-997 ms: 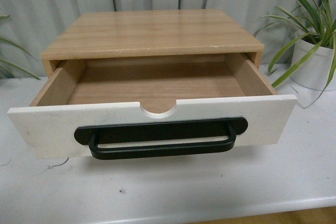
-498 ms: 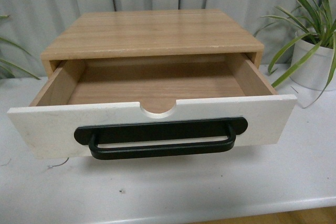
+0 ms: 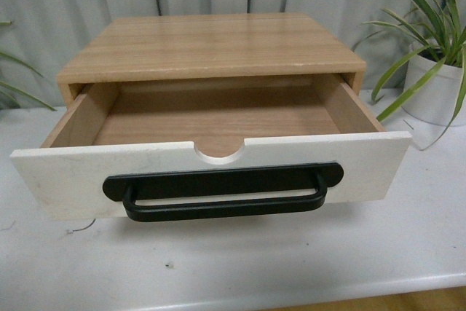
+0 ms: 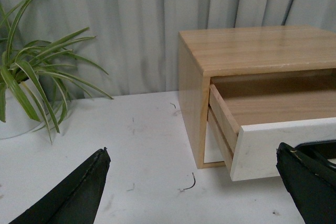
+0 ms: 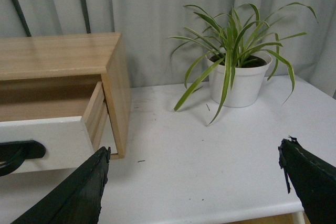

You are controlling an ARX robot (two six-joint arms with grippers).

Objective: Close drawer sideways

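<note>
The drawer (image 3: pixel 211 169) stands pulled far out of a light wood cabinet (image 3: pixel 211 45) in the front view. Its white front panel has a long black bar handle (image 3: pixel 222 193) and a semicircular notch (image 3: pixel 220 152); its wood inside is empty. The drawer also shows in the left wrist view (image 4: pixel 283 145) and in the right wrist view (image 5: pixel 44 142). My left gripper (image 4: pixel 194 192) is open and empty, low over the table to the left of the cabinet. My right gripper (image 5: pixel 194 192) is open and empty, low over the table to its right. Neither arm shows in the front view.
The cabinet sits on a white table (image 3: pixel 233 267). A potted plant in a white pot (image 3: pixel 437 85) stands at the right, also in the right wrist view (image 5: pixel 236 80). Another plant (image 4: pixel 31 85) stands at the left. A grey curtain hangs behind. The table's front edge is close (image 5: pixel 210 213).
</note>
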